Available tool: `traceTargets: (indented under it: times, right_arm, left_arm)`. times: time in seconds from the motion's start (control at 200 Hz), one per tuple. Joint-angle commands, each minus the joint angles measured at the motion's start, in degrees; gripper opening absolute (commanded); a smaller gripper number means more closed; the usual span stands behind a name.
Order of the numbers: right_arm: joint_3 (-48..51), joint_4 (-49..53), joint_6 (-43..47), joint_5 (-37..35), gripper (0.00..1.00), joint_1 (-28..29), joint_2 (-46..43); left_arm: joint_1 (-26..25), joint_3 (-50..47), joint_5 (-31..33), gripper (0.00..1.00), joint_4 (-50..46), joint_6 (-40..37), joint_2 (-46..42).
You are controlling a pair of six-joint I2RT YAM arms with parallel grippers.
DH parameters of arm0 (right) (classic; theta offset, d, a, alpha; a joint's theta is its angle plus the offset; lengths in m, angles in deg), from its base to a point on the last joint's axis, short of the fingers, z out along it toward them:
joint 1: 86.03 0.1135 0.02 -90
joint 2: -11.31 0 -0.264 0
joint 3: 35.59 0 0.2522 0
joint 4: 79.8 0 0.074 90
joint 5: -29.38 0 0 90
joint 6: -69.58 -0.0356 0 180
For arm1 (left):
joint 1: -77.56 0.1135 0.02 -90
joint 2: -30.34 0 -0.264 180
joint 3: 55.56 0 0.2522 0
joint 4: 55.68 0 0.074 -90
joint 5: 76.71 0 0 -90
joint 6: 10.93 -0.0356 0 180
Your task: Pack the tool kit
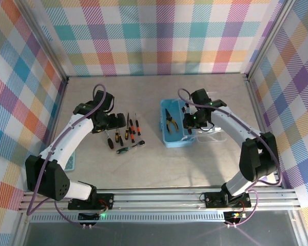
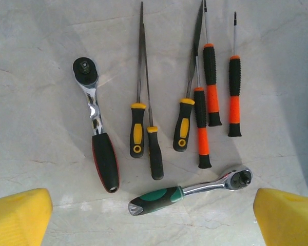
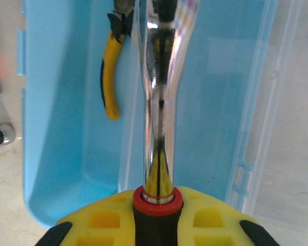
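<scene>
Plaid walls enclose a pale marbled table (image 1: pixel 159 169), where the open blue tool kit box (image 1: pixel 175 139) sits right of centre with the pliers (image 1: pixel 170 120) inside. The right gripper (image 3: pixel 156 225) pinches a chrome-shanked tool (image 3: pixel 156 102) by its handle above the box. Placing looks to be in hand, so lowering and release come next. The left gripper (image 1: pixel 112 122) hangs spread wide over the loose screwdrivers (image 2: pixel 210 87) and a green-handled ratchet (image 2: pixel 195 187), and must choose one to pick.

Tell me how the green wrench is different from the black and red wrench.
The green wrench lies sideways below the small tools, head right; the black and red wrench lies lengthwise left of them, head at the top. The green wrench's grip is green and black; the black and red wrench's is black edged with red. Both have shiny metal necks and lie on the table.
</scene>
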Motion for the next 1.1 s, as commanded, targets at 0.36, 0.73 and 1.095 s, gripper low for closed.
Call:
traceTargets:
  times: [0.36,0.73,1.095]
  right_arm:
    - [-2.76,-5.10,0.47,1.59,0.13,-1.26,3.83]
    - [-3.39,-4.56,1.20,1.80,0.47,-1.51,3.13]
    - [-4.01,-1.07,3.74,4.01,0.94,-1.51,-4.47]
  left_arm:
    - [0.51,-1.53,-0.26,1.00,0.96,-0.69,-0.30]
    - [0.51,-1.53,-0.41,1.00,0.99,-0.97,0.53]
    - [0.51,-3.88,-0.26,1.00,2.12,-0.73,2.73]
